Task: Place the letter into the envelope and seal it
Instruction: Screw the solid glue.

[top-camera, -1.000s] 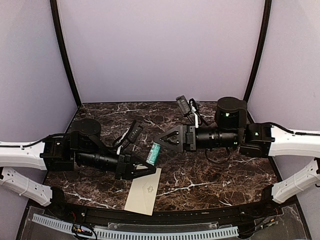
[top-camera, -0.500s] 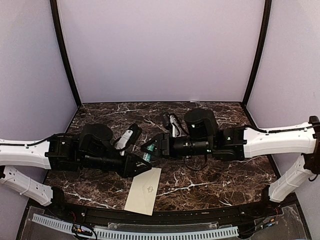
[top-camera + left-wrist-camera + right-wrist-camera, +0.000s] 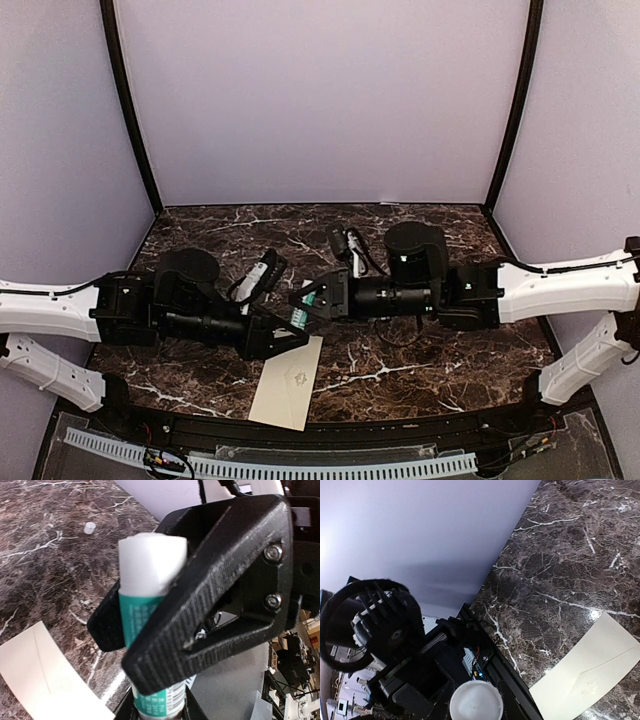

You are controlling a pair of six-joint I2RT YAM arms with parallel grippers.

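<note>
The envelope (image 3: 288,385) is lying flat on the marble table (image 3: 420,350) near the front edge, just below the two grippers and touched by neither. Its face with the small emblem (image 3: 590,686) is showing upward, and the creases running in toward that emblem suggest the pointed flap is lying folded down. I am not seeing any loose letter on the table, so it is probably sitting inside already, though nothing here is proving that.

Above the envelope the two arms are meeting over a teal glue stick (image 3: 142,612). The left gripper (image 3: 292,335) is clamping the lower body of the stick between narrowly set fingers. The right gripper (image 3: 303,300) is reaching across from the other side, and its black fingers are sitting tight against the stick's upper part, just under the white end. A small white cap-like piece (image 3: 89,528) is lying on the marble well apart from all this. I cannot tell whether the stick's white end is a cap or bare glue.

To my eye the work is sitting in the sealing stage: the insertion is looking finished, and the glue is being handled between the hands. Whether the flap is already stuck down is not showing. If not, gluing and pressing it are what is remaining.
</note>
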